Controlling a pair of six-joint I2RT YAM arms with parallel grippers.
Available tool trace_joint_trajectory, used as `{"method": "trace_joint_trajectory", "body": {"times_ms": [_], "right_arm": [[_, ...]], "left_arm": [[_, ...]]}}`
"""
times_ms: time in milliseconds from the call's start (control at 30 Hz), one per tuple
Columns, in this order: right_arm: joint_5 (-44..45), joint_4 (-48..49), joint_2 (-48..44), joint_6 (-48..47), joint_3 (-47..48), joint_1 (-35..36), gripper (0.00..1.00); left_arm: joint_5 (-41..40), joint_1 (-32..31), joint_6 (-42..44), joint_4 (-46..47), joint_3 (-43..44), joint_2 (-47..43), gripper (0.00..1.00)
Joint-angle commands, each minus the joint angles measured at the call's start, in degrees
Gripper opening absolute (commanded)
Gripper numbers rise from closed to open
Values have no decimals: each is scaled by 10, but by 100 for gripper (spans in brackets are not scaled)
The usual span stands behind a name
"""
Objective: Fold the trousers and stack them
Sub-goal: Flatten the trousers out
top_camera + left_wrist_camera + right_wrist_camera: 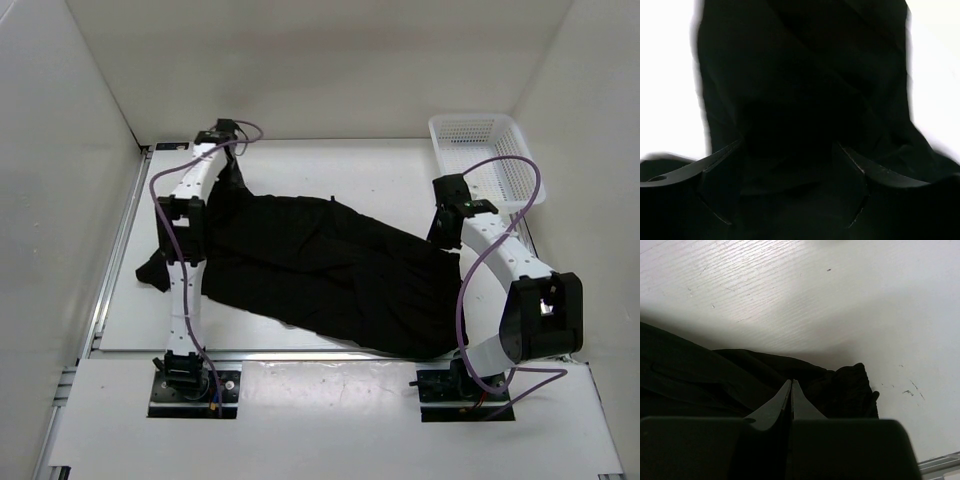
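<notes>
Across your white desk (pixel 380 170) sprawl the soft black fabric trousers (pixel 320 270). Your left pincer (pixel 789 145) straddles cloth, open and not gripping it. Your right pincer (pixel 791 385) is closed at their edge.

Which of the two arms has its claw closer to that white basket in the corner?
Right. The right gripper sits right beside the white basket, at the edge of the trousers; the left gripper is at the table's far left.

Left gripper (pixel 787 145) gapes wide, arm outstretched; right gripper (pixel 791 382) is pinched closed.
</notes>
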Motion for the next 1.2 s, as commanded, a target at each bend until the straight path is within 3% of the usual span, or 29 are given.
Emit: {"method": "trace_joint_trajectory", "body": {"times_ms": [0, 33, 100, 200, 233, 300, 333, 367, 533, 633, 767, 800, 833, 867, 1000, 1167], "right_arm": [[-1, 6, 14, -7, -2, -4, 0], [-1, 6, 14, -7, 3, -4, 0], [-1, 6, 14, -7, 8, -4, 0], [-1, 6, 19, -7, 8, -4, 0], [-1, 6, 19, -7, 14, -4, 0], [-1, 6, 19, -7, 14, -4, 0], [5, 6, 19, -7, 14, -4, 0], [5, 6, 19, -7, 14, -4, 0], [10, 1, 13, -2, 14, -9, 0], [10, 1, 8, -1, 21, -14, 0], [10, 1, 8, 4, 34, -20, 0], [10, 1, 8, 4, 41, -20, 0], [10, 1, 15, 4, 41, -20, 0], [10, 1, 22, 4, 49, -20, 0], [10, 1, 33, 4, 60, -20, 0], [10, 1, 28, 4, 66, -20, 0]], "left_arm": [[-6, -23, 12, 12, -10, -44, 79], [-6, -23, 12, 12, -10, -35, 80], [-6, -23, 12, 12, 7, -9, 92], [-12, -23, 12, -6, 37, 33, 89], [-12, -23, 12, -15, 37, 38, 80], [-17, -23, 12, -20, 37, 32, 47], [-26, -23, 6, -20, 29, 21, 11], [-32, -23, 6, -9, 24, 8, 10], [-79, -12, 11, -17, 59, -51, 10], [-54, 50, -9, -39, 108, -87, 10], [16, 138, -40, 27, -7, -180, 10], [34, 155, -40, 38, -27, -192, 19], [73, 170, -46, 38, -37, -198, 48], [87, 193, -47, 38, -38, -193, 65], [97, 187, -39, 2, -12, -172, 77], [85, 154, -33, 7, -1, -200, 76]]}}
